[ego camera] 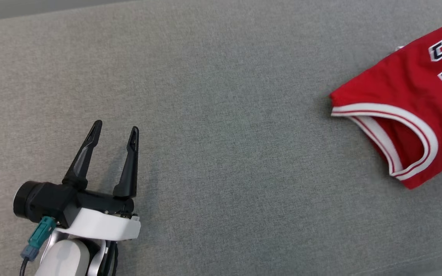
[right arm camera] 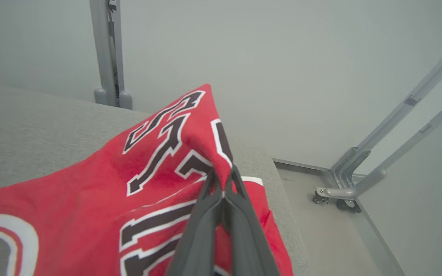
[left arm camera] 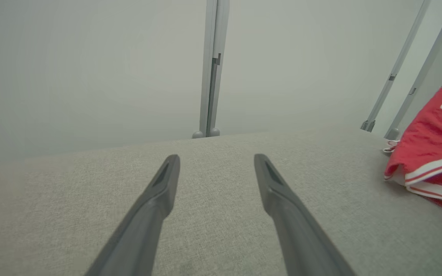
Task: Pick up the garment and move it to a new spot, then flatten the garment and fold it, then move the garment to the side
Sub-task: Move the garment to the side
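**Gripping the garment at the right, left fingers spread**

Low at the left of the head view, the left gripper sits over the grey padded table. Its two dark fingers are wide apart, with nothing between them. Well to the right, the garment, a red jersey with a white-trimmed armhole and dark lettering, lies by the table's right edge and runs out of the picture. In the right wrist view, the right gripper has its fingers pressed together on a fold of the red cloth, which rises to a peak at their tips.
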Controlling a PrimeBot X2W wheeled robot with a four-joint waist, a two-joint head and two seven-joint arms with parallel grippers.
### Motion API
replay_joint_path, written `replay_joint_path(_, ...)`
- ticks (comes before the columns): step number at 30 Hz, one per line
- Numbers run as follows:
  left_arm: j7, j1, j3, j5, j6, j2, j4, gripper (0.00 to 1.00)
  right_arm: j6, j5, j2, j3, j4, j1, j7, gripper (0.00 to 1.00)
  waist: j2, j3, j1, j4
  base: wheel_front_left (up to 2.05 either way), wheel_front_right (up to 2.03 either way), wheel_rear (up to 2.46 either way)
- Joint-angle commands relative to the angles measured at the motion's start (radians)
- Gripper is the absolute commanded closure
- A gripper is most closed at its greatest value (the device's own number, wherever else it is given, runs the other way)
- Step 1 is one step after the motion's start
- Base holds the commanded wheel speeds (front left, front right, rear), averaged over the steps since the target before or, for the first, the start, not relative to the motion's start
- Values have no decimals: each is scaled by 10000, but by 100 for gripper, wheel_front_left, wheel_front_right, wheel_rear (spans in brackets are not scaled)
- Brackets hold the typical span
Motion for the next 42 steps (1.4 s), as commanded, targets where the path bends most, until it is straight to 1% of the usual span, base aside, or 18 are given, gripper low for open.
replay_joint_path(1,30,-266,-10,86,-18,90,-85,0,-4,44,-90,-263,252,-208,-122,100,0,543,0,-229,0,0,0)
replay_joint_path(4,145,-540,-81,177,-104,212,-144,0,-4,112,-33,-877,997,-481,-336,100,0,956,0,-284,0,0,0)
replay_joint_path(5,221,-671,-158,233,-143,257,-204,0,-4,185,36,-1233,1495,-675,-500,100,0,1214,0,-313,0,0,0)
replay_joint_path(6,268,-757,-164,269,-162,294,-244,0,-4,246,69,-1353,1740,-783,-600,100,0,1331,0,-324,0,0,0)
replay_joint_path(13,458,-986,-209,347,-206,531,-415,0,-4,425,384,-1674,3312,-1374,-1015,100,0,1787,0,-371,0,0,0)
replay_joint_path(14,476,-963,-228,342,-228,542,-425,0,-4,514,455,-1675,3481,-1468,-1103,90,0,1807,0,-373,0,0,0)
replay_joint_path(15,480,-947,-235,340,-235,551,-423,0,-4,505,505,-1662,3658,-1502,-1162,65,0,1821,0,-382,0,0,0)
replay_joint_path(16,488,-942,-246,346,-227,557,-410,0,-4,498,573,-1636,3780,-1505,-1255,27,0,1823,0,-398,0,0,0)
replay_joint_path(17,488,-942,-246,346,-227,557,-410,0,-4,498,573,-1636,3780,-1505,-1255,27,0,1823,0,-398,0,0,0)
replay_joint_path(18,488,-922,-254,348,-211,560,-400,0,-4,552,647,-1644,3888,-1537,-1340,0,0,1810,0,-418,0,0,0)
replay_joint_path(24,385,-699,-275,221,-170,528,-147,0,-4,704,964,-1739,4283,-1144,-1710,0,0,1248,0,-543,0,0,0)
replay_joint_path(28,225,-530,-290,79,-109,431,54,0,-4,781,1207,-1839,3999,-721,-1797,0,0,573,0,-515,0,0,0)
replay_joint_path(33,32,-147,-231,-149,18,189,337,0,-4,410,1601,-2343,2916,247,-1799,0,0,-368,0,-337,0,0,0)
replay_joint_path(37,-79,190,-150,-341,127,63,493,0,-4,4,2154,-2516,1836,1146,-1802,0,0,-994,0,-97,0,0,0)
replay_joint_path(42,-195,643,-46,-545,270,-118,676,0,-4,-535,2875,-2421,600,2219,-1797,0,0,-1712,0,291,0,0,0)
